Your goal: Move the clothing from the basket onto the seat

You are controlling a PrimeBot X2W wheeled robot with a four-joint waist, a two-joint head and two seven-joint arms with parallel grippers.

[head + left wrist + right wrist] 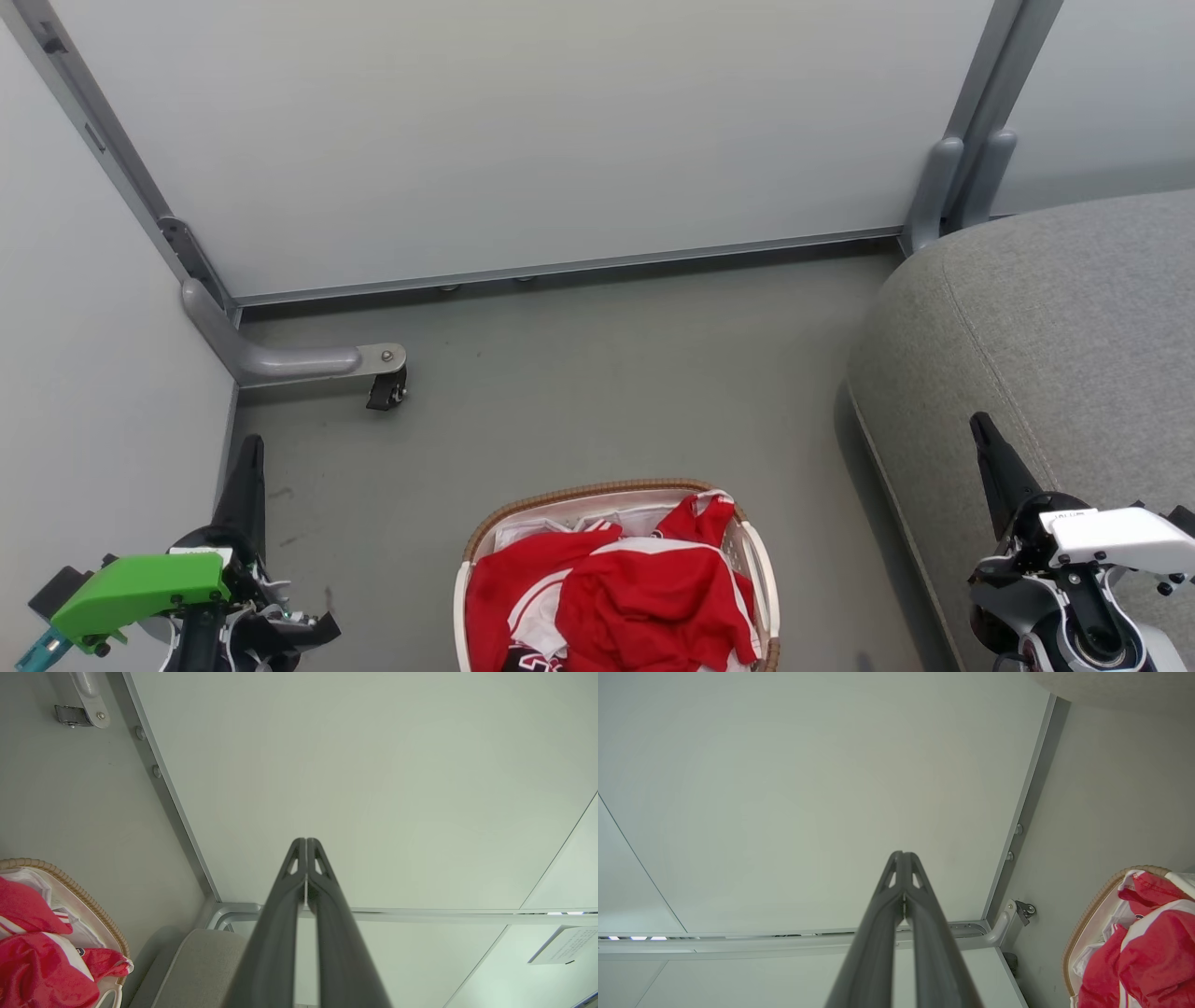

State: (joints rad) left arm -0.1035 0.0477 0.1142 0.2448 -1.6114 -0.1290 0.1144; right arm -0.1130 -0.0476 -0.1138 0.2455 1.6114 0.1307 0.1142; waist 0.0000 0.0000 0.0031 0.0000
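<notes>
**Nothing grabbed yet**

Our clothing sits piled in the basket, with none on the seat to its right. The left gripper and right gripper flank the basket, fingers pressed together and empty, probably parked before we reach in.

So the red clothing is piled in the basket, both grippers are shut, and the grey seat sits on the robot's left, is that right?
One thing is off: the seat is on the robot's right, as the head view shows. The clothing is in the basket, and the left gripper and right gripper are shut.
</notes>
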